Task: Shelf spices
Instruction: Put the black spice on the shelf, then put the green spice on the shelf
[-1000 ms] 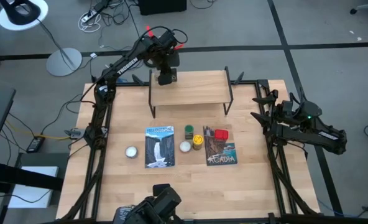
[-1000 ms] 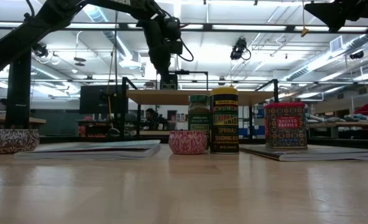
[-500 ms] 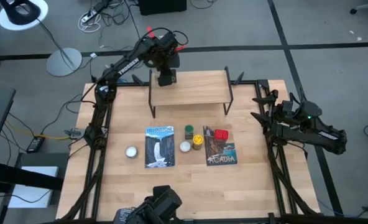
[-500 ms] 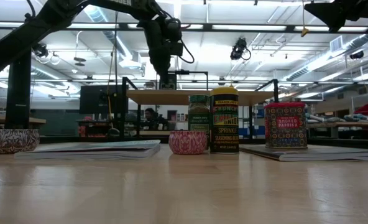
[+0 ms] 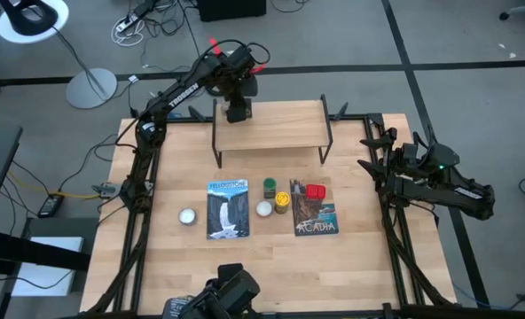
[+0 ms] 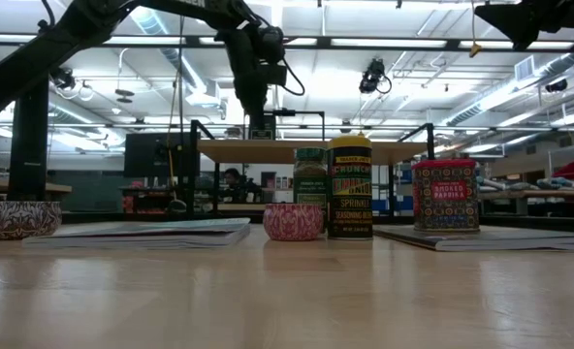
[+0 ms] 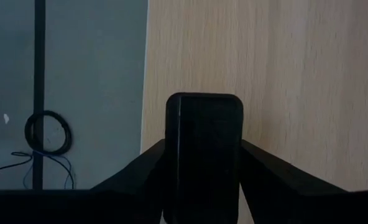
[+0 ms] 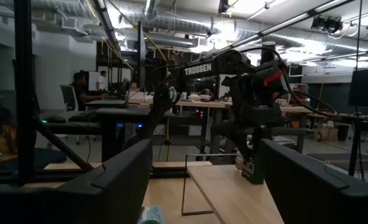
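Nothing has shifted that I can see: my left gripper still pinches the dark square tin on the shelf top's left end, while my right gripper, fingers spread, waits at the table's right edge.

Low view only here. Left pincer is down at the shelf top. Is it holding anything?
Observer: Yes. The left wrist view shows the dark square tin gripped in the left pincer, over the shelf board.
Operator: Where along the shelf?
Observer: In the high view it's at the shelf's left end, by the back edge.
Operator: Right arm?
Observer: Parked at the table's right edge. Its wrist view shows the right pincer open, holding nothing.
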